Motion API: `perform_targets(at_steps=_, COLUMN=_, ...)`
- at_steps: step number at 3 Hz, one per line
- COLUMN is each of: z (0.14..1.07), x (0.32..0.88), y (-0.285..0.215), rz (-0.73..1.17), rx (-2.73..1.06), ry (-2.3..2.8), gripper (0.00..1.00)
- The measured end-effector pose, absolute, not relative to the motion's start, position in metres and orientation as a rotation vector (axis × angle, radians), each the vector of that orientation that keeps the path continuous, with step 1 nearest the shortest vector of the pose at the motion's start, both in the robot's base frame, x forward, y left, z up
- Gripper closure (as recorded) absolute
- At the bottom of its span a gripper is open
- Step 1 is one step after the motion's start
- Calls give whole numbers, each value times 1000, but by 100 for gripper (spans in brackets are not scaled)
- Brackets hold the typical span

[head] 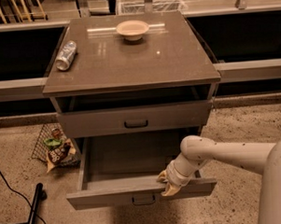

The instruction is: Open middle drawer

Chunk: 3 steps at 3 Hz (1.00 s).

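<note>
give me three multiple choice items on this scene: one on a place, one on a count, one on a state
1. Where is the gripper?
A. on the floor
B. inside the upper drawer
C. at the front edge of the middle drawer, right of its handle

2. How many things lie on the countertop?
A. one
B. two
C. four

3. The middle drawer is:
A. pulled out
B. shut flush
C. taken out and lying on the floor

Answers: 1 C, the gripper sits at the drawer's front panel; 2 B, only a bowl and a can lie there; 3 A, the drawer's inside shows from above.
</note>
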<state>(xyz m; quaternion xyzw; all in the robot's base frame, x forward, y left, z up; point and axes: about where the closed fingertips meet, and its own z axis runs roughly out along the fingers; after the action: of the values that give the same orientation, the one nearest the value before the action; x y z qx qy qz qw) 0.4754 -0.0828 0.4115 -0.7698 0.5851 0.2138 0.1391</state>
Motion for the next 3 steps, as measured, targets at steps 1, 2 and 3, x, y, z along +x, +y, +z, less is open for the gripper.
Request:
perform_targets(at_steps=1, z=412, x=475, y=-83, rz=618, rx=-2225, ry=1691, gripper=82)
perform_targets(at_steps=2, z=411, x=475, y=-83, rz=618, rx=-2225, ry=1691, gripper=59)
perform_targets(at_steps=3, z=411, x=475, y=-83, rz=618, rx=-2225, ry=1691, gripper=36)
